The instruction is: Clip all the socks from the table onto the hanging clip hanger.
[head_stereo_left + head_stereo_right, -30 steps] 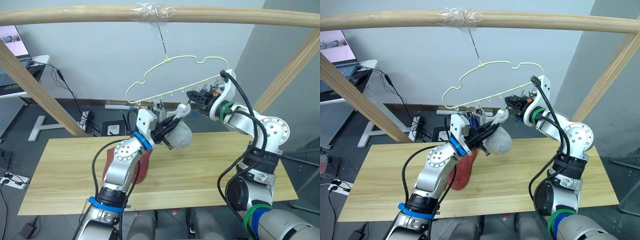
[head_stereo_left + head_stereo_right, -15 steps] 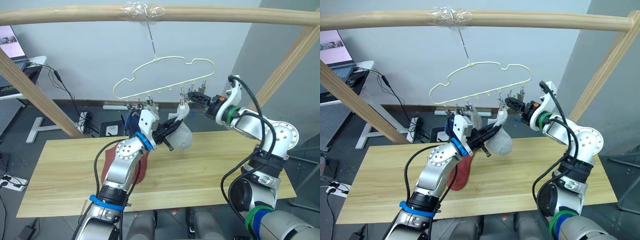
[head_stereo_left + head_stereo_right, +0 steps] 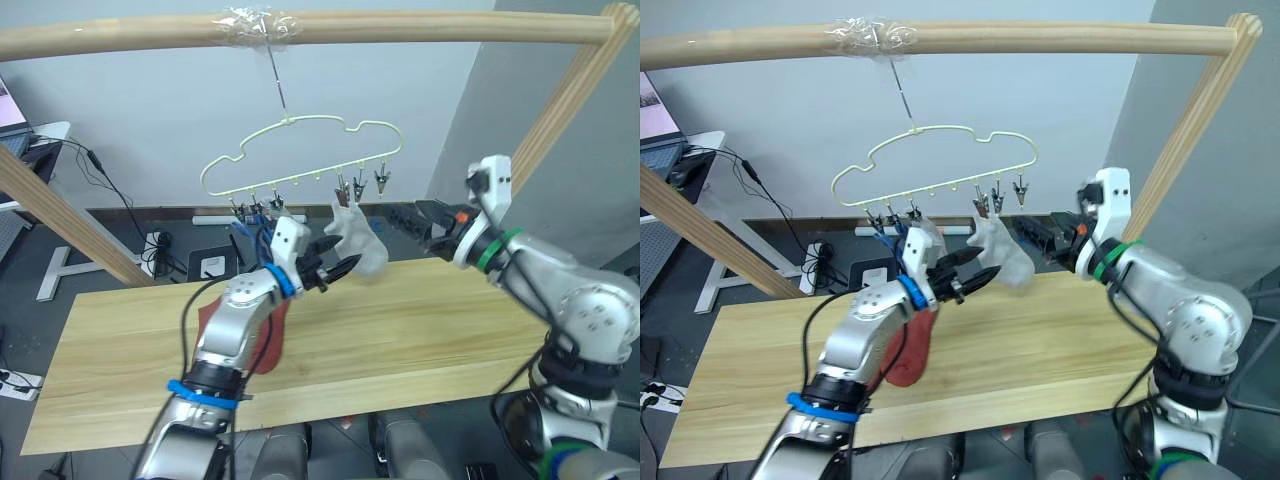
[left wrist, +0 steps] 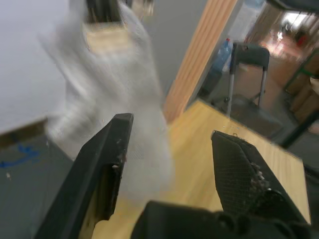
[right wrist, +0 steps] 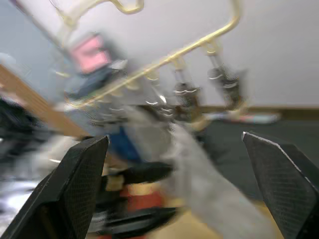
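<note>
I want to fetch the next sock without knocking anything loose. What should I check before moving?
1. Grey sock hangs from a clip of the hanger: ok.
2. Left gripper jaws open, off the grey sock: ok.
3. Right gripper jaws open, apart from the clips: ok.
4. Two outer clips free: ok.
5. Red sock on the table within reach: ok.
6. Other socks left on the table: cannot tell.
</note>
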